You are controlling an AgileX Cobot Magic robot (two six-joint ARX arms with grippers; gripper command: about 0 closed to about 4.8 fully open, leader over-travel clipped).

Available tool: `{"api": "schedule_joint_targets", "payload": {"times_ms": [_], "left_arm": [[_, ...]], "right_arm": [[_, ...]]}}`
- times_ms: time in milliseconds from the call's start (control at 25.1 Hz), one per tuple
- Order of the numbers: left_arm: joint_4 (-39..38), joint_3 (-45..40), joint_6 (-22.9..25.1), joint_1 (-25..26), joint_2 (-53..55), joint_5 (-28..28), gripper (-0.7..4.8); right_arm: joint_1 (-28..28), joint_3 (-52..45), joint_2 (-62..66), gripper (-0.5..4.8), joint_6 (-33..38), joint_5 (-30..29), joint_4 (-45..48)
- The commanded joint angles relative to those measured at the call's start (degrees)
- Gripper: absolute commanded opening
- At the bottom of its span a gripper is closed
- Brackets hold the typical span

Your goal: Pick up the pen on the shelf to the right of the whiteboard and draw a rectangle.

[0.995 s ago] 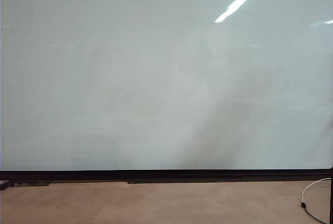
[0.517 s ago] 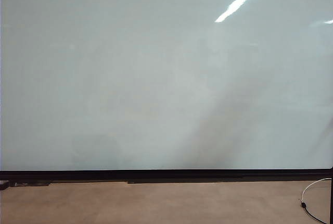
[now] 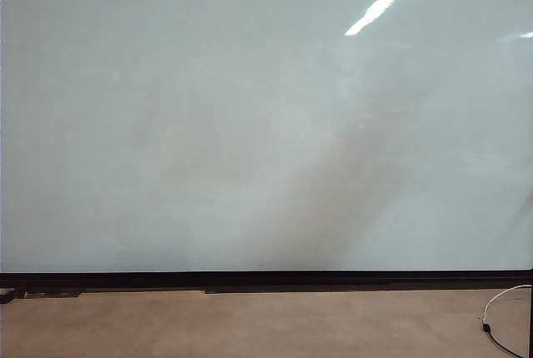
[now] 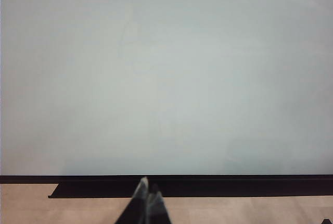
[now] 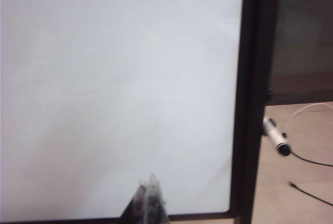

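Observation:
The whiteboard (image 3: 250,116) fills almost the whole exterior view, a glossy pale board with a thin black bottom edge; no drawn rectangle shows on it. Neither gripper is in that view. In the left wrist view my left gripper (image 4: 149,188) is shut and empty, low in front of the whiteboard (image 4: 166,67), at its bottom edge. My right gripper (image 5: 149,183), blurred, is shut and empty before the whiteboard (image 5: 114,78), near its lower right corner. The pen (image 5: 273,135), slim and white with a dark end, sticks out just beyond the board's black right frame, well away from that gripper.
The board's black right frame (image 5: 255,99) stands between my right gripper and the pen. A white cable (image 3: 502,295) with a black plug lies on the brown floor at lower right, and a black cable (image 5: 312,161) runs on from the pen's dark end.
The dim shadowy reflection on the board, right of the middle, has grown darker and spread. Nothing else in the exterior view has moved.

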Motion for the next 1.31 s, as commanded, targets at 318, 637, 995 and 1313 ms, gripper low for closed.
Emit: {"api": "schedule_joint_targets", "payload": {"times_ms": [318,637,995,1313], "left_arm": [[0.33,0.17,0.26,-0.02,0.02,0.02,-0.04],[0.33,0.17,0.26,-0.02,0.02,0.02,-0.04],[0.33,0.17,0.26,0.00,0.02,0.02,-0.04],[0.33,0.17,0.26,0.00,0.02,0.02,-0.04]], "right_arm": [[-0.37,0.94,11.93,0.23,-6.84,0.74,14.43],[-2.69,0.96,22.82,0.23,-9.33,-0.61,19.76],[-9.31,0.96,30.08,0.24,-8.24,-6.60,28.26],[-15.06,0.94,31.95,1.12,-8.24,-7.91,29.22]]}}
